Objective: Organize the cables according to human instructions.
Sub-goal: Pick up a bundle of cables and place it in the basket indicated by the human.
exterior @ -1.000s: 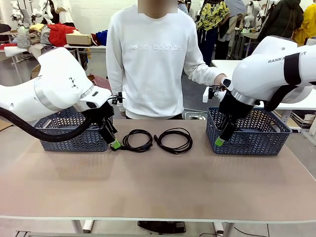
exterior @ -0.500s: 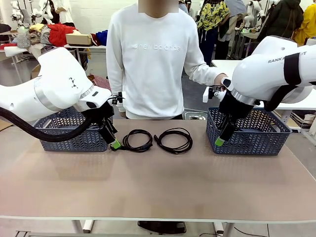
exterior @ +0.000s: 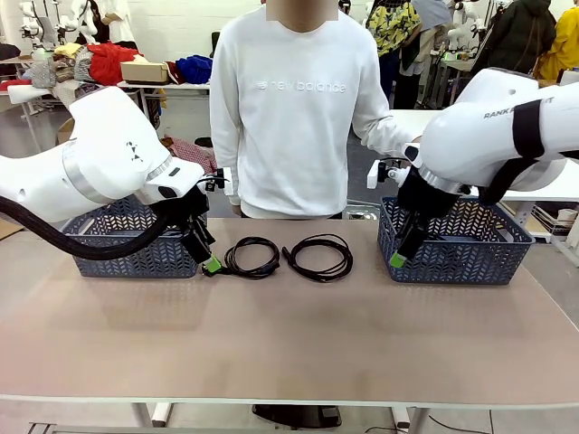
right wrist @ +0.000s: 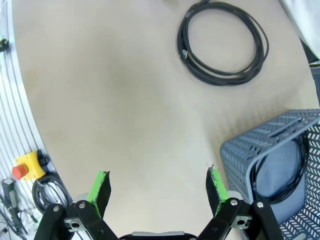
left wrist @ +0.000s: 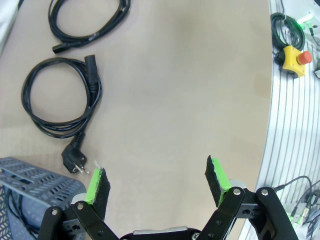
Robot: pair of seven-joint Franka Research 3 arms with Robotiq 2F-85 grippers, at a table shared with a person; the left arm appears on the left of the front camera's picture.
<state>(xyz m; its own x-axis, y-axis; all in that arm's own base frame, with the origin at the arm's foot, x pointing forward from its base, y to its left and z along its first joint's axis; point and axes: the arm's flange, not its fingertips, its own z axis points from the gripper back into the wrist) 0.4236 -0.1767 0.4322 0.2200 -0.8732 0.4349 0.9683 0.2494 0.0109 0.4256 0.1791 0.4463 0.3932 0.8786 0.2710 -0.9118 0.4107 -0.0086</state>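
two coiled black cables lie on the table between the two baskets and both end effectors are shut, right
Not shut: both are open. The wrist views show the left end effector and right end effector with jaws spread, holding nothing. The rest holds: the left coil and right coil lie on the table between the left basket and right basket.

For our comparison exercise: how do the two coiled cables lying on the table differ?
The left cable forms a smaller coil; the right cable a wider one. The left cable's pronged plug trails outside its coil; the right cable's ends hug its ring. Both are black and lie flat on the table.
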